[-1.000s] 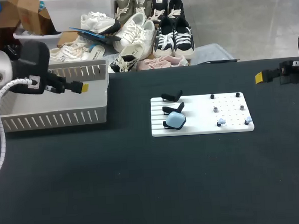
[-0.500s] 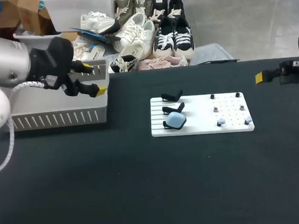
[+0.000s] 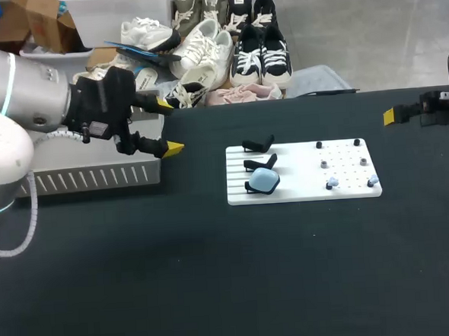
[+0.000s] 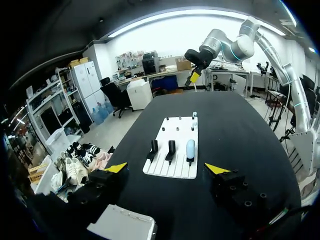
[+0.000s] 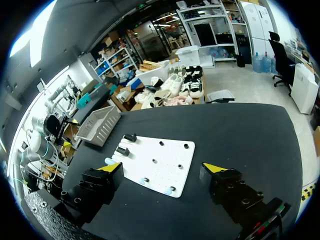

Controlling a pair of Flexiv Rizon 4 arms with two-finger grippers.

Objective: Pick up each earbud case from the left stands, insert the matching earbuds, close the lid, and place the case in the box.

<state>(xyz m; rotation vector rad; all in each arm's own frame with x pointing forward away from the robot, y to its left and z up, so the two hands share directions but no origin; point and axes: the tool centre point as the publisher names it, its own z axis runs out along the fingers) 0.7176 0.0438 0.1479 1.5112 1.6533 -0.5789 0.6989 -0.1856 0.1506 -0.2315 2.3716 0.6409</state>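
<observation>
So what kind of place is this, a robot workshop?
Probably a robot test lab. A robot arm with a yellow-tipped pincer hangs over a black table that holds a white board with a blue earbud case, and a white box.

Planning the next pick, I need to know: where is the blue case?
Head view: the case sits on the front stand at the board's left side, two empty stands behind it.

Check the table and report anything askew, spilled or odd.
Nothing stands out. The board lies flat on the table. The blue case sits on the nearest of the three stands, and the other two are bare. The earbuds rest on the board, and nothing is spilled.
</observation>
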